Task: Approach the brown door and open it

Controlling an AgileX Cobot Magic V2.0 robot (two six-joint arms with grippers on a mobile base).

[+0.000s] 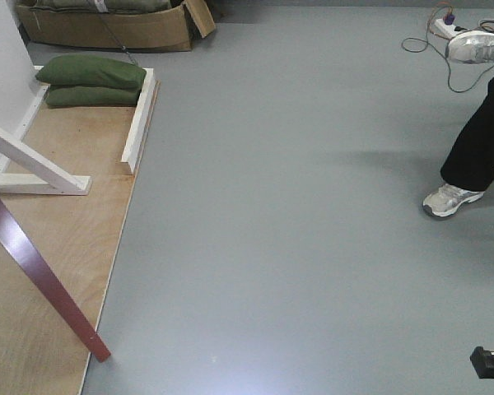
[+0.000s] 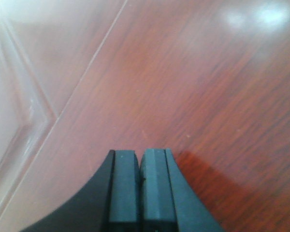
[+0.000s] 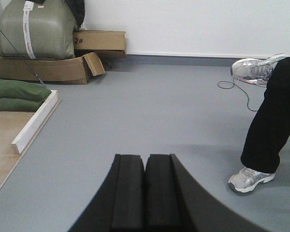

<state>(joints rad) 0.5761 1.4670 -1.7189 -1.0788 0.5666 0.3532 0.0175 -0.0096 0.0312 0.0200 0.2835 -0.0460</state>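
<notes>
1. View from the front: the door (image 1: 41, 271) shows only as a narrow reddish-brown strip slanting down across the lower left. Its bottom corner is near the edge where the plywood board (image 1: 58, 239) meets the grey floor (image 1: 296, 247).
2. A white frame (image 1: 41, 169) stands on the board. Two green sandbags (image 1: 90, 82) are stacked at the board's far end, with a cardboard box (image 1: 107, 29) behind them.
3. A person (image 1: 482, 132) in black trousers and silver trainers is at the right edge with one foot lifted, and a cable (image 1: 432, 45) lies on the floor nearby.
4. A dark block sits in the bottom right corner; I cannot tell what it is.
5. Left wrist view: the left gripper (image 2: 141, 154) is clenched, its two dark fingers pressed together with nothing between them.
6. The door's glossy wood grain fills this whole view, with recessed panel moulding running along the left side.
7. The fingers cast a shadow on the wood to their right. Whether the tips touch the door cannot be told.
8. Right wrist view: the right gripper (image 3: 145, 162) is also clenched and holds nothing. It points over bare floor.
9. The person's leg is to the right, while the sandbags, white frame and board are at the left.
10. A green sack (image 3: 36, 29) rests in the box by the white wall (image 3: 193, 24). The door is not in this view.
</notes>
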